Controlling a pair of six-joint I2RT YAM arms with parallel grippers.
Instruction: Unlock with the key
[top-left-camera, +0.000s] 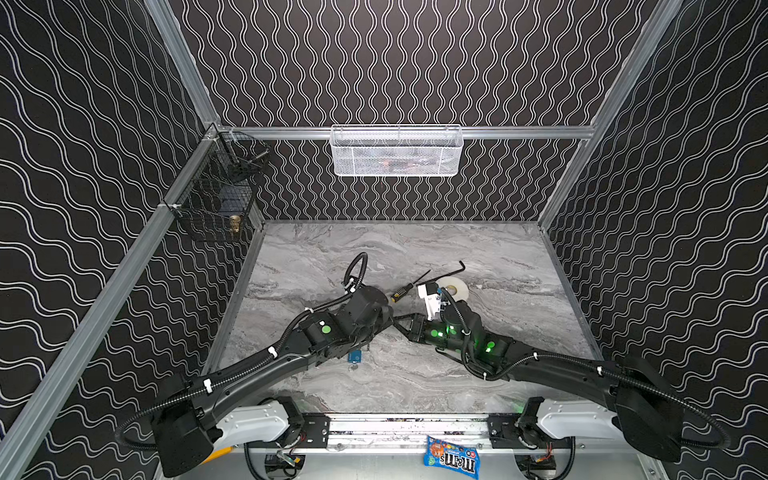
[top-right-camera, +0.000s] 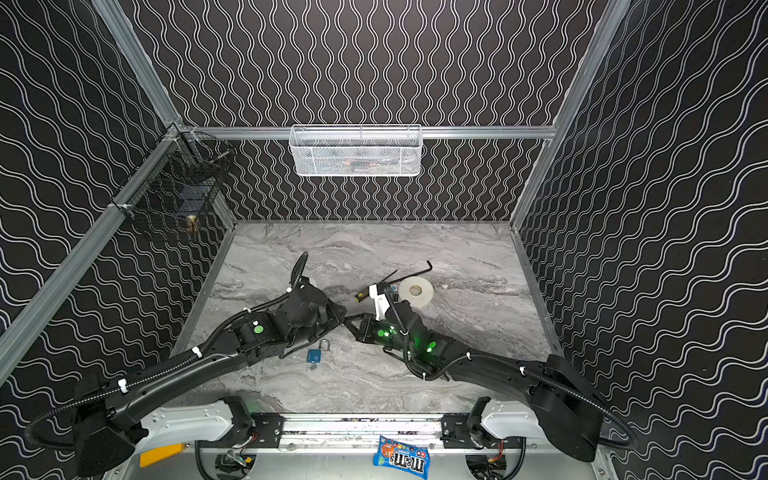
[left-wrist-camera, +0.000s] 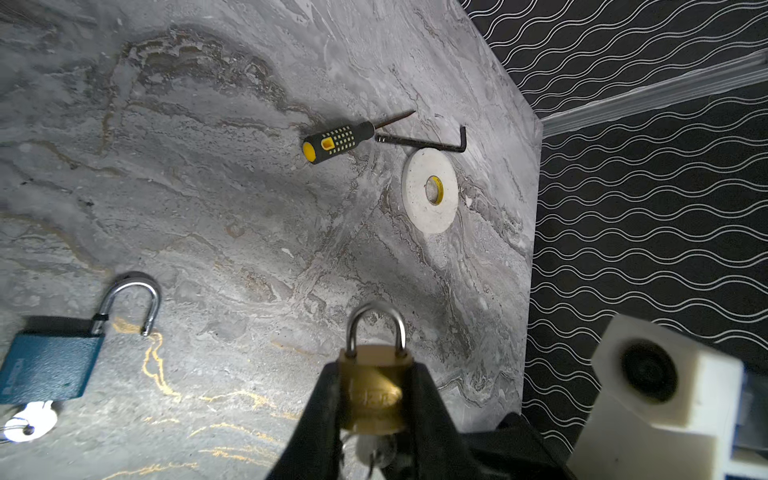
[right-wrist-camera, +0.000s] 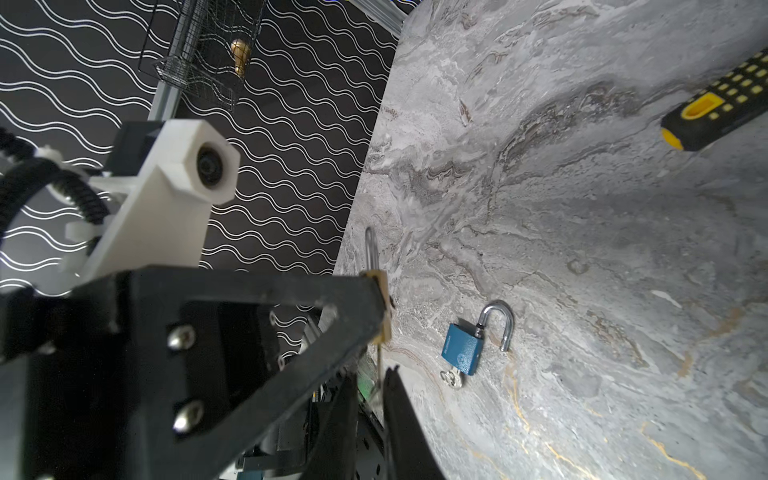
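My left gripper (left-wrist-camera: 374, 370) is shut on a brass padlock (left-wrist-camera: 374, 386) and holds it off the marble table; its shackle sits down in the body. The key (left-wrist-camera: 374, 451) sticks out of the padlock's bottom, silvery and blurred. In the right wrist view the brass padlock (right-wrist-camera: 384, 307) and the key (right-wrist-camera: 379, 365) appear edge-on. My right gripper (right-wrist-camera: 374, 376) straddles the key with its jaws a narrow gap apart, the key close to one finger (right-wrist-camera: 399, 415). In both top views the two grippers meet at mid-table (top-left-camera: 395, 322) (top-right-camera: 345, 322), and the brass padlock is hidden there.
A blue padlock (left-wrist-camera: 50, 365) (right-wrist-camera: 463, 347) (top-right-camera: 314, 356) lies with its shackle open and its own key in it. A black-and-yellow screwdriver (left-wrist-camera: 338, 141), a black hex key (left-wrist-camera: 419, 141) and a white disc (left-wrist-camera: 430, 191) lie farther back. A white basket (top-left-camera: 397, 151) and a black wire basket (top-left-camera: 216, 195) hang on the walls.
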